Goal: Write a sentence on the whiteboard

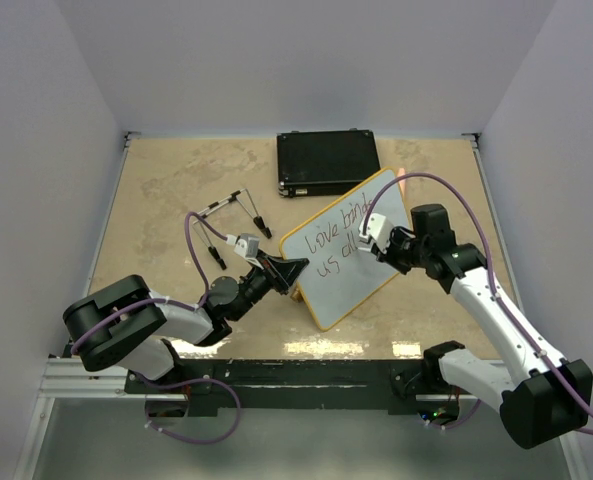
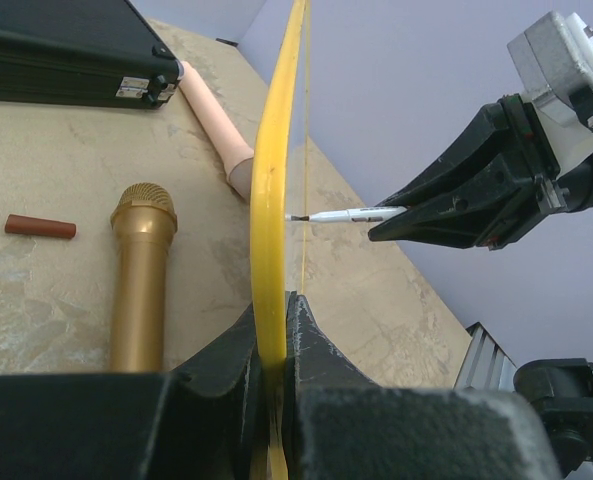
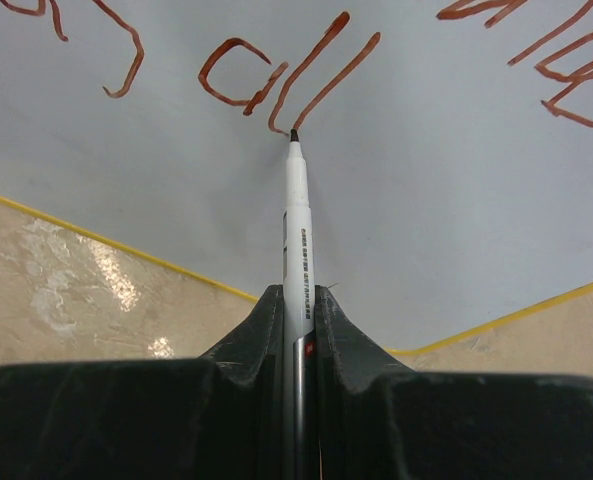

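The whiteboard (image 1: 348, 268), with its yellow frame, stands tilted on the table, and my left gripper (image 1: 294, 268) is shut on its left edge. In the left wrist view the yellow rim (image 2: 269, 180) runs up from between my left gripper's (image 2: 276, 300) jaws. My right gripper (image 3: 298, 292) is shut on a white marker (image 3: 297, 220). The marker's tip touches the board's face (image 3: 446, 210) at the foot of the last "l" of "all". The sentence (image 1: 336, 238) reads "love binds us all" in two slanted lines. From the left wrist, the marker (image 2: 346, 214) meets the board from the right.
A black case (image 1: 328, 162) lies behind the board. Behind the board's back lie a gold microphone (image 2: 141, 280), a small red cap (image 2: 40, 226) and a pink cylinder (image 2: 216, 125). A thin wire-like thing with black ends (image 1: 234, 212) lies left of the board.
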Controlling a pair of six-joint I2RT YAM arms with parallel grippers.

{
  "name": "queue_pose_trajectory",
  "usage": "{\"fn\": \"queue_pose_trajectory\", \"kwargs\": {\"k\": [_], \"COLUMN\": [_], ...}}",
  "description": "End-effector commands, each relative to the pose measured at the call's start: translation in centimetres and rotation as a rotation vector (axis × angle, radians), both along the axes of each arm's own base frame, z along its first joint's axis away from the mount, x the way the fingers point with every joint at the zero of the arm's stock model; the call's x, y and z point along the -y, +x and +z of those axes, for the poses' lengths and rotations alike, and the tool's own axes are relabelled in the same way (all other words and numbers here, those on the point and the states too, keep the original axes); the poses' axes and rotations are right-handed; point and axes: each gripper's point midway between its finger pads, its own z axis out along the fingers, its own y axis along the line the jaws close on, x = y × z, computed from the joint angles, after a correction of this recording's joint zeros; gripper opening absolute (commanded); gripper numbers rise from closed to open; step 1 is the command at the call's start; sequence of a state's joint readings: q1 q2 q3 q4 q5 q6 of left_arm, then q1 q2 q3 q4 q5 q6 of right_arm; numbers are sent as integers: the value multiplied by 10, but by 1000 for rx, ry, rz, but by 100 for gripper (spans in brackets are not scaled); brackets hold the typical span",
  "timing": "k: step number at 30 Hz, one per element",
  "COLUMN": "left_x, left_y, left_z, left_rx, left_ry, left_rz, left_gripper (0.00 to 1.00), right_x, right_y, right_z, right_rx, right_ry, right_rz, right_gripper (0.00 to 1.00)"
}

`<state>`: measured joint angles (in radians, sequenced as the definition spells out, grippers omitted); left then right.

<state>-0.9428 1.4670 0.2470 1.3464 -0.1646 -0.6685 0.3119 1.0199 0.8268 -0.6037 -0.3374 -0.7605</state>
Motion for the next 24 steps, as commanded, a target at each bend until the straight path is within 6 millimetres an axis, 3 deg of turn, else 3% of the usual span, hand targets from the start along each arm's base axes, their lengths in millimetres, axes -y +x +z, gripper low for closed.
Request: {"fn": "queue_pose_trajectory", "kwargs": {"k": [1,8,17,24], "left_x": [5,4,3,2], "left_y": [-8,-8,-8,-9], "left_z": [-12,-13,-12,-14], "left_rx": [65,63,65,62], "left_ry": [103,105,102,106], "left_rz": [-50,-49,-47,-47], "left_gripper": [0,0,0,0], "right_x": [9,13,10,-1], "right_y": [-3,1,11,-2], "right_z": [-8,-6,15,40], "right_rx": [-8,9,57,78], "right_ry": [-42,-55,-17,41], "right_rz": [-10,-40,-64,4], "right_gripper": [0,0,0,0]}}
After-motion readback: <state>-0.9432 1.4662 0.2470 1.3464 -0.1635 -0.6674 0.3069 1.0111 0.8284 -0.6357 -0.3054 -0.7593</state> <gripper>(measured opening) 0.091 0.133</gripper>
